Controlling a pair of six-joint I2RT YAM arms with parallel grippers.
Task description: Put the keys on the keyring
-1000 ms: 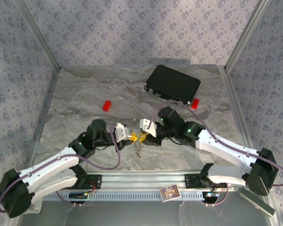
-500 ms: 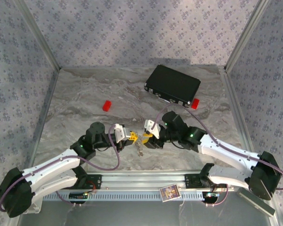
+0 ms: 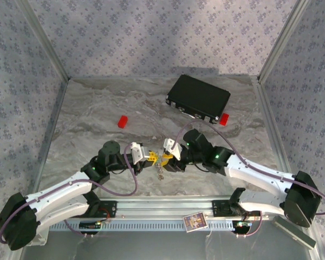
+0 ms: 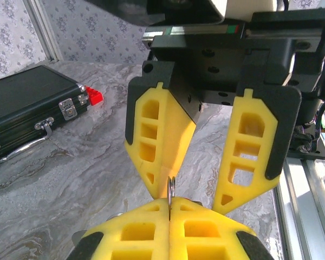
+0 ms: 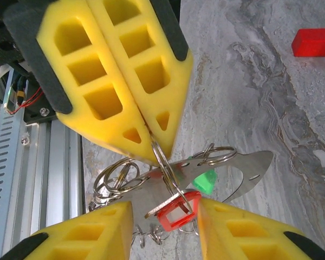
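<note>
Since a second ago the right arm has come a little nearer. Near the front, in the middle of the table [image 3: 86, 108], the left gripper [image 3: 151, 157] is squeezed tight on the keyring [image 5: 163, 165]. The green key [image 5: 206, 181] and the red-and-white key [image 5: 176, 214] hang in a bunch with it. The right gripper [image 3: 164, 158] is open and holds nothing, with its fingers [image 5: 244, 233] on either side of the red-and-white key. Farther back on the left lies a red block [image 3: 122, 121]. Far right, the other red block [image 3: 223, 118] sits just beside the black case [image 3: 199, 97].
</note>
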